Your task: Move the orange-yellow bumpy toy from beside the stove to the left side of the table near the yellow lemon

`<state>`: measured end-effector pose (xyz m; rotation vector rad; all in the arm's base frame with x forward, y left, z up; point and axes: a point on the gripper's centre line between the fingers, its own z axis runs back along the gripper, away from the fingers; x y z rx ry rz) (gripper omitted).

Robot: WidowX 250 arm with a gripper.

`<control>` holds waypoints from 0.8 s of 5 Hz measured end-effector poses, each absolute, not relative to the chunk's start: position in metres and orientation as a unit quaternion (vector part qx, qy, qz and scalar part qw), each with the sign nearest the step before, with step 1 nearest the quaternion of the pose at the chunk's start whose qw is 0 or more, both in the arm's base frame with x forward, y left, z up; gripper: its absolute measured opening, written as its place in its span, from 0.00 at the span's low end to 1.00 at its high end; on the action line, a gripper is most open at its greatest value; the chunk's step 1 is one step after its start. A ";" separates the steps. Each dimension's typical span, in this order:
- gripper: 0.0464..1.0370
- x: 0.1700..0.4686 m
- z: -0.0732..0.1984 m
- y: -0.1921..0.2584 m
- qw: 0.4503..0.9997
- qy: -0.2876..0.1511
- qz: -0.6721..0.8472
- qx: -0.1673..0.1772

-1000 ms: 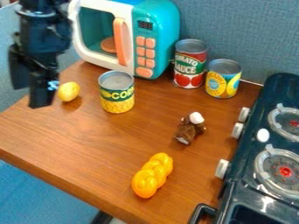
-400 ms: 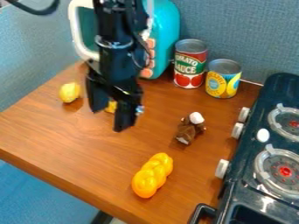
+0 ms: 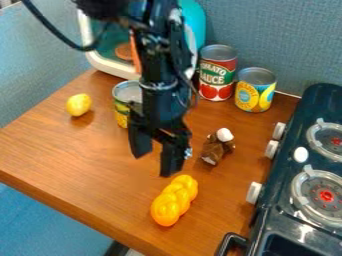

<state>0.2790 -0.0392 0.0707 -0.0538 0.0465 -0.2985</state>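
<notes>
Gripper (image 3: 155, 164) open, fingers well apart, holding nothing. Orange braided toy (image 3: 175, 200) is nearest, on the table (image 3: 87, 155) just camera-side of the fingertips. Small brown toy with white top (image 3: 215, 149) lies near it, stove side. Yellow-green can (image 3: 121, 110) stands behind it, partly hidden by the arm. Lemon (image 3: 79, 104) sits well off to its far left in view.

From where I'm standing, a grey-blue fabric wall (image 3: 287, 40) rises behind a brown wooden table (image 3: 73, 160), with more of it to the left. A dark toy stove (image 3: 325, 100) stands at the right, something bright blue (image 3: 40, 225) lies below the table's edge, and light pales the wood
</notes>
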 end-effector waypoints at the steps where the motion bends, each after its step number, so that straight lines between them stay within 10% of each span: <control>1: 0.96 0.281 0.053 -0.050 0.987 0.061 -0.151 0.001; 4: 0.96 0.270 0.040 -0.052 0.994 0.050 -0.097 -0.002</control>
